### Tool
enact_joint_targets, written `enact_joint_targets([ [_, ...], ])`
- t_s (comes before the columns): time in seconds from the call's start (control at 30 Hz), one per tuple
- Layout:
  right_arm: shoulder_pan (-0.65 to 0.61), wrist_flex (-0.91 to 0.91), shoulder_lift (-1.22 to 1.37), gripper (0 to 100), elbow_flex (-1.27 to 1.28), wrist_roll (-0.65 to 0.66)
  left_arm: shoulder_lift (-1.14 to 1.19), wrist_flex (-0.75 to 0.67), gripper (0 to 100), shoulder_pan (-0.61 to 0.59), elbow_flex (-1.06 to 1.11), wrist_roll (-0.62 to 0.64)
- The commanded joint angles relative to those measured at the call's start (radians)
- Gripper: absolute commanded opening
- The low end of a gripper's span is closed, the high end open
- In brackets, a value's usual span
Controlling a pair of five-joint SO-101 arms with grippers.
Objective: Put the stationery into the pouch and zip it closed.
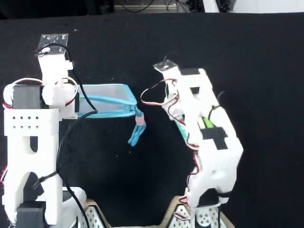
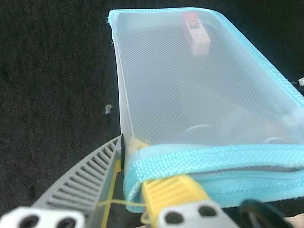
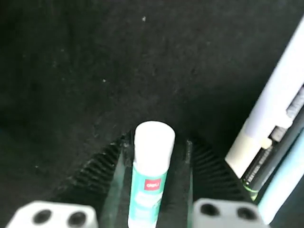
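Left gripper (image 2: 134, 164): fingers (image 2: 90, 175) clenched on the pouch (image 2: 190, 118) at its corner.
Right gripper (image 3: 154, 145): closing around a glue stick (image 3: 151, 180), not yet gripping it.
Pouch: held up off the tabletop (image 1: 142, 57).
Nearby: pens (image 3: 266, 118) just beside the right gripper.

One pouch (image 1: 107, 99), one glue stick (image 3: 151, 166), one pink-capped white item (image 2: 196, 33), three pens (image 3: 266, 118), two arms (image 1: 33, 142).

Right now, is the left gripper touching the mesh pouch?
Touching. The left wrist view shows the left gripper clamped on a corner of the mesh pouch, its yellow finger lying on the blue zipper band.
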Motion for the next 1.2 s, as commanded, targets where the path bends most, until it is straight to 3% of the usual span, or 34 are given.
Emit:
enact_joint_targets([
  [0.0,-0.014,0.083,0.035,1.5,-0.131,0.003,0.005,-0.012,3,0.007,0.004,0.014],
  [0.37,-0.009,0.112,-0.105,1.1,-0.027,-0.112,0.005,-0.012,3,0.007,0.002,0.014],
  [0.7,0.015,0.117,-0.024,1.5,-0.068,-0.525,0.005,-0.012,3,0.007,0.004,0.014],
  [1.17,0.011,0.351,0.209,3.0,-0.357,-0.468,0.006,-0.012,3,0.007,0.004,0.014],
])
